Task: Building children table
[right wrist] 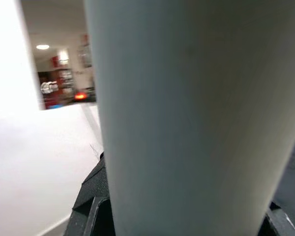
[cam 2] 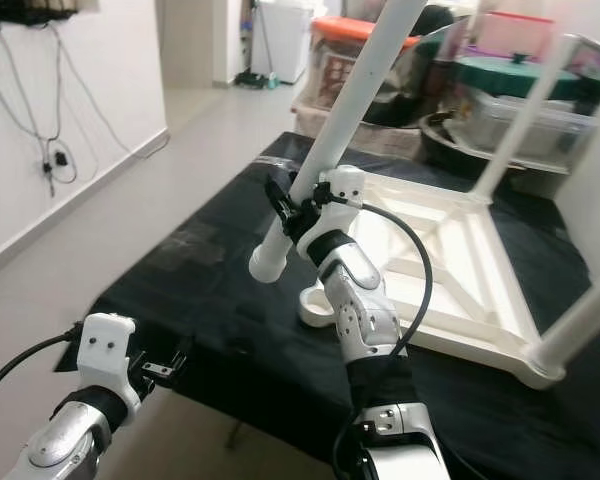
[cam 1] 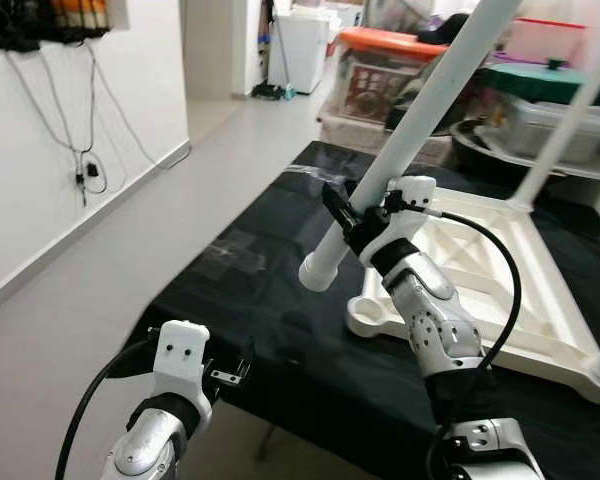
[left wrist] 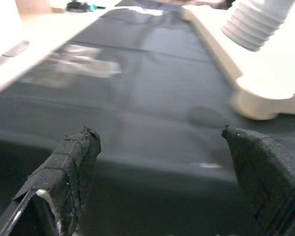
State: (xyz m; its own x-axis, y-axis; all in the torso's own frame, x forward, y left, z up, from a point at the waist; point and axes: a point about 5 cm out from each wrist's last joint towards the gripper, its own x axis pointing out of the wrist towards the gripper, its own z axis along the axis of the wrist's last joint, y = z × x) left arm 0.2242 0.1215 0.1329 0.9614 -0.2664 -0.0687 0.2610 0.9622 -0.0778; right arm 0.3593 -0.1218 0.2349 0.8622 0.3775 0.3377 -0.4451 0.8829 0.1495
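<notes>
white table leg (cam 1: 412, 140): tilted, threaded end down | white tabletop (cam 1: 500, 290): upside down on black cloth

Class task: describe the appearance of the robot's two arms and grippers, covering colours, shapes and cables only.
Both arms are jointed silver metal with black bands. A white blocky housing tops each wrist, and a black cable loops to it. The left gripper has two black, tape-wrapped fingers. The right gripper has black fingers too.

Table leg (cam 1: 410, 140): smooth white plastic, slight sheen, ribbed thread at its end. Table frame (cam 1: 520, 290): same white plastic, matt. Black sheet (cam 1: 280, 310) under it: smooth, glossy patches. Left gripper (left wrist: 162, 167) fingers (left wrist: 73, 162): wrapped in rough black cloth tape. Forearms: brushed silver metal.
</notes>
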